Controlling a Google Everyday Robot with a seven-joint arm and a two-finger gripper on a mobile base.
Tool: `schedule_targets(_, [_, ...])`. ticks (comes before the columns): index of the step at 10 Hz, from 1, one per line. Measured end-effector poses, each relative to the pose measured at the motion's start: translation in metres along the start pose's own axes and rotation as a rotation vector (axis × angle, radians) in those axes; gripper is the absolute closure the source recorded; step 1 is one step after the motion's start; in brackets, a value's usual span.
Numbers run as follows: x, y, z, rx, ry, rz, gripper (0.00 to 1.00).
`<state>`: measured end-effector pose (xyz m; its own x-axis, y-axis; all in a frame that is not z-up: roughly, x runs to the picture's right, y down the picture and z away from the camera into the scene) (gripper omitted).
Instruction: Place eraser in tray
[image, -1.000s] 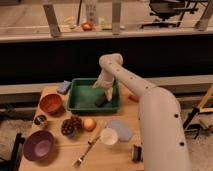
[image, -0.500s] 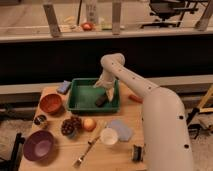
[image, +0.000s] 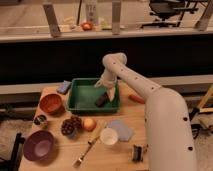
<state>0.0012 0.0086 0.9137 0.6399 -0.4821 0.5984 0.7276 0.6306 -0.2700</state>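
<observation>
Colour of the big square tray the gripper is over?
Green plastic tray, in the camera view; gripper hangs inside it by the small black eraser.

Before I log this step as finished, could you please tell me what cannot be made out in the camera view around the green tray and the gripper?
- Gripper, over the right side of the green tray: blur hides whether it touches the eraser.
- Eraser: looks to lie inside the tray; its far end merges with the gripper.
- Tray's right wall: a small part hidden behind the gripper.
- Dark item at the table's front edge: too blurred to name.
</observation>
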Motion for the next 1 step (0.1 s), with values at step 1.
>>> schedule_targets(1, [-0.0002,-0.0004,-0.0002,0.005,-0.001,-0.004,0.2])
